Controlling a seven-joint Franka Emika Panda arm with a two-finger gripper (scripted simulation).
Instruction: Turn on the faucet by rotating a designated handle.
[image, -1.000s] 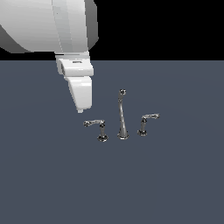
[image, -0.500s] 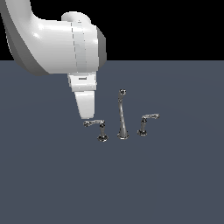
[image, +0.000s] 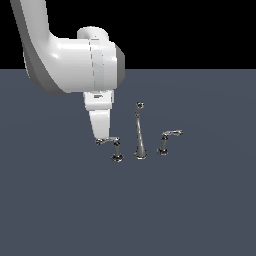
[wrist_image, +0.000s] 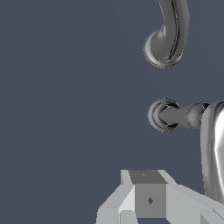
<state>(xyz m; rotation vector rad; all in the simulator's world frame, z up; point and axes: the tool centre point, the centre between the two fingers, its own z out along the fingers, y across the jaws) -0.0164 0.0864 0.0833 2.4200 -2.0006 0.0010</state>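
The chrome faucet stands on the dark floor as three pieces. Its tall thin spout is in the middle. The handle is at the exterior view's left, with a near-level lever and a downturned tip. The twin handle is at the exterior view's right. My gripper looks shut and empty, its tip just above the far end of the handle's lever, touching or nearly so. In the wrist view the handle shows its round base, post and lever beside my gripper; the spout lies beyond.
The flat dark grey floor spreads all around the faucet. My large white arm hangs over the exterior view's left side, above the handle.
The arm has swung lower and slightly toward the exterior view's right, bringing the gripper tip down to the lever's end. The handle and the rest of the faucet have not visibly moved.
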